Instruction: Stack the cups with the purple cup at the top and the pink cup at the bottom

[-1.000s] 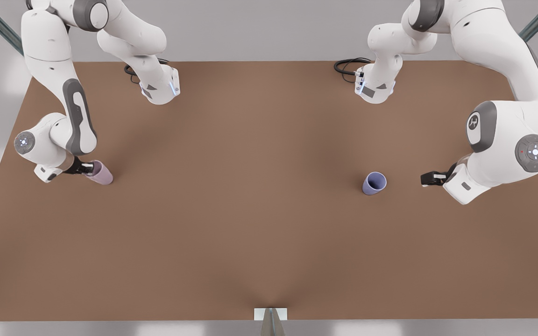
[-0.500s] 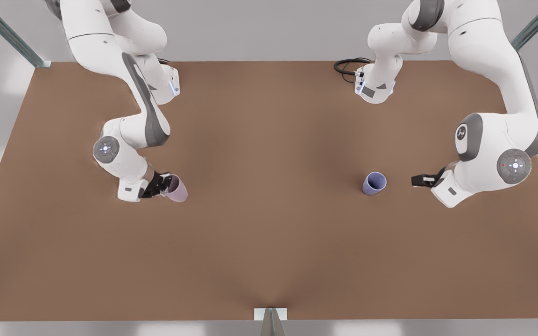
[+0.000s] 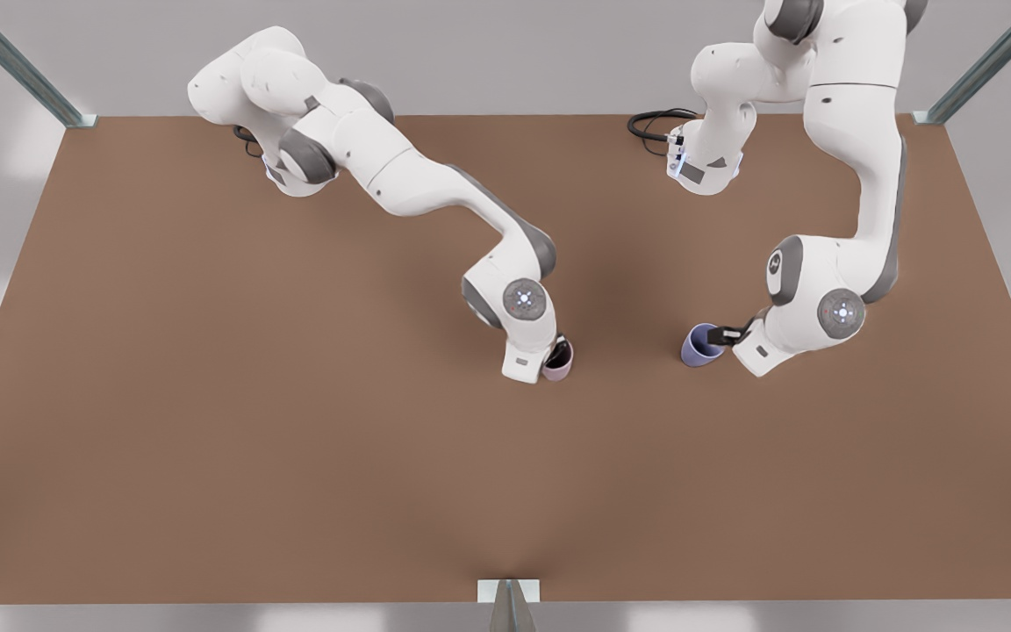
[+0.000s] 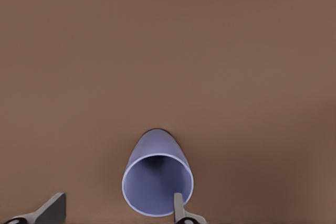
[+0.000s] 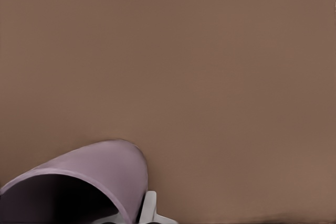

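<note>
Right end effector [image 3: 558, 354] grips the pink cup [image 3: 557, 367] mid-desk [image 3: 295, 439]. Left end effector [image 3: 721, 334], fingers spread, straddles the purple cup's [image 3: 700, 344] rim.

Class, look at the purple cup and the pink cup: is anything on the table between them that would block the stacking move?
Nothing visible does. Only bare table lies between the purple cup, which the open left claw straddles at the rim, and the pink cup, held by the right claw.

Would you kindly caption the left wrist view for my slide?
Open left gripper straddling one rim wall of the matte blue-violet tapered tumbler on the brown table.
</note>
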Available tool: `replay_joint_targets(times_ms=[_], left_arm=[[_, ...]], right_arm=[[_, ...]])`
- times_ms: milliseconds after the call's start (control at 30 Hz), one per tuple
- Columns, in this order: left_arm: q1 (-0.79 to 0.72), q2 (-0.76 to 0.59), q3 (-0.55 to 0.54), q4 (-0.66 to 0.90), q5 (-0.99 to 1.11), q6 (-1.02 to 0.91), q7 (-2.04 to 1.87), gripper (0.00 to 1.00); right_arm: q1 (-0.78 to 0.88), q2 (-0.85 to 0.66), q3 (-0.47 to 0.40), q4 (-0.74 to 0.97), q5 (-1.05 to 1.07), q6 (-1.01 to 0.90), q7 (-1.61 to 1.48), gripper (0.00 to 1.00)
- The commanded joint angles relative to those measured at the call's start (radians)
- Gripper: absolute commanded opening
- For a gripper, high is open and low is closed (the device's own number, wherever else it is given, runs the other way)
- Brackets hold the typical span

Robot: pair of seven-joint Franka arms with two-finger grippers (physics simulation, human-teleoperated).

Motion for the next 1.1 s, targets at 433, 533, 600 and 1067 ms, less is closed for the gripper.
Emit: replay_joint_targets(times_ms=[433, 533, 600, 1067], left_arm=[[0.001, 0.035, 0.000, -0.132, -0.002, 0.220, 0.006, 1.00], [0.003, 0.054, 0.000, -0.133, -0.005, 0.222, 0.006, 0.93], [0.003, 0.058, 0.000, -0.133, -0.020, 0.220, 0.006, 0.76], [0.003, 0.080, 0.000, -0.124, -0.067, 0.199, 0.011, 0.28]], right_arm=[[0.007, -0.014, -0.015, -0.001, 0.027, -0.036, 0.654, 0.87], [0.007, -0.025, -0.020, -0.009, 0.027, -0.036, 0.653, 0.87], [0.008, -0.075, -0.044, -0.029, 0.093, -0.037, 0.651, 0.87], [-0.880, -0.976, -0.041, -0.612, -0.138, -0.455, -0.636, 1.00]])
